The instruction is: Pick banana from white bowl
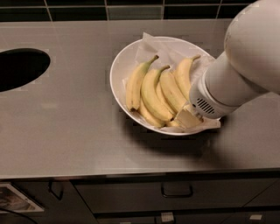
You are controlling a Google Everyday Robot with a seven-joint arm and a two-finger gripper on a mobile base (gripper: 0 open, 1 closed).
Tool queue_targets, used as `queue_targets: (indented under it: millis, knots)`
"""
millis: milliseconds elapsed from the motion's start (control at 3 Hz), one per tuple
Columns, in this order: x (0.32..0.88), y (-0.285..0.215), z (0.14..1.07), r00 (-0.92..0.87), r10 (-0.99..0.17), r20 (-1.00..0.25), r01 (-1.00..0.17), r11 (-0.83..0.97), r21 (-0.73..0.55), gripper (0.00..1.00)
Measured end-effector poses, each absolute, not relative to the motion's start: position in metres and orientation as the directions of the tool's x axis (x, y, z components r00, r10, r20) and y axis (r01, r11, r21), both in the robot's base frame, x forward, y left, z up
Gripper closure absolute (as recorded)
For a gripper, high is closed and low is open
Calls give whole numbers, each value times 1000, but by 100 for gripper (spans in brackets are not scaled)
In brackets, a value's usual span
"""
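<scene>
Yellow bananas (151,92) in a white bowl (117,74)
We see a cream gripper (187,118) at the bowl's right edge, a grey counter (65,131), dark tiles (74,13).

Smooth white arm (251,52), vented wrist (202,105), cream gripper (187,119) in white bowl (115,74)

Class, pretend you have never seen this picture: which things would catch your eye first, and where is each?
The bunch of yellow bananas stands out first, lying on crumpled paper in the white bowl on the grey counter. Next comes the big white robot arm reaching in from the right, its hand down at the bowl's near right edge by the banana ends. A dark round opening sits in the counter at far left.
</scene>
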State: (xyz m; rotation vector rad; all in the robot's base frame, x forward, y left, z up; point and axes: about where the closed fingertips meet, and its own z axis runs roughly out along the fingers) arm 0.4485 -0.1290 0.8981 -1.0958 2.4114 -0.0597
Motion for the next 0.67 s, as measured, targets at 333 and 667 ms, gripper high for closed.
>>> queue_targets:
  millis: [333, 667]
  knots:
    - [451, -132, 890, -569, -714, -407, -695, 683, -227, 53]
    - [453, -132, 886, -570, -715, -405, -697, 682, -221, 71]
